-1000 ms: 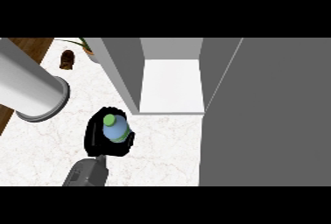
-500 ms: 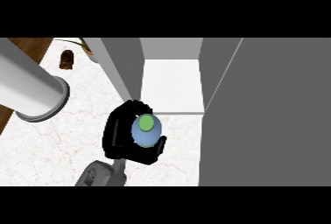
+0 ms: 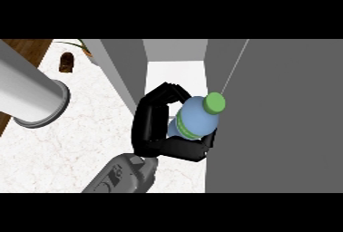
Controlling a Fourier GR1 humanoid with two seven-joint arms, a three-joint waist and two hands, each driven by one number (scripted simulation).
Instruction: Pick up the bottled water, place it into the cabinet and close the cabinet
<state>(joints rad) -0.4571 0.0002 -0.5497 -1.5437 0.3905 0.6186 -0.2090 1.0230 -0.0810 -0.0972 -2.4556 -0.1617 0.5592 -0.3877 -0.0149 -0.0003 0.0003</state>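
The bottled water (image 3: 194,118) is pale blue with a green cap and a green label band. My left hand (image 3: 153,131) is shut on it, fingers curled round its body from the left and below. The bottle tilts, its cap up and to the right against the edge of the cabinet's open grey door (image 3: 275,118). Hand and bottle hover just in front of the cabinet's white inside shelf (image 3: 175,72), between the grey side wall (image 3: 124,68) and the door. My right hand does not show.
A thick grey cylinder (image 3: 30,97) slants across the left of the view above the white marble counter (image 3: 60,149). A small brown object (image 3: 66,62) and a plant leaf (image 3: 77,44) lie at the far left, by a wooden strip (image 3: 23,52).
My left hand has carried the bottle up and to the right, from the counter's middle to the cabinet's opening. The bottle now tilts towards the door.
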